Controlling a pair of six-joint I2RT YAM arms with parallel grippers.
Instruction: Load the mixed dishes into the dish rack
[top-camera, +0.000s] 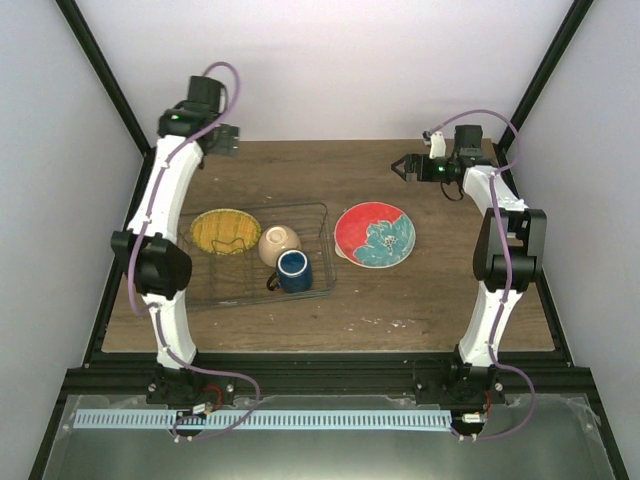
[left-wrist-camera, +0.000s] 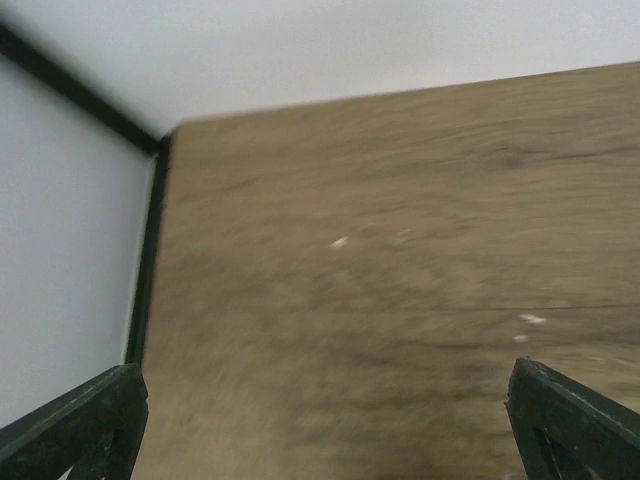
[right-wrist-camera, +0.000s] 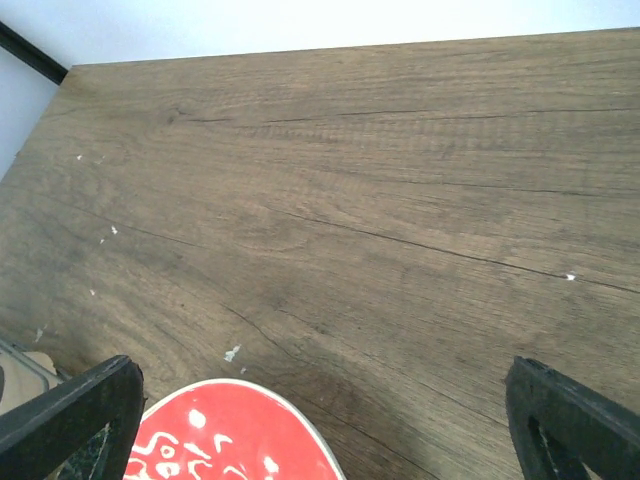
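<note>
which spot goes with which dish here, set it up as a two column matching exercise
Dishes:
1 yellow plate
2 red plate
3 blue mug
4 cream bowl

Places:
a on the table, right of the dish rack
b in the rack, right end, near side
c in the rack, left end
d in the rack, right end, far side

Pairs: 1-c, 2-a, 3-b, 4-d

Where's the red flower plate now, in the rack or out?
Out. The red plate lies flat on the table, beside the dish rack, at its right end.
</note>
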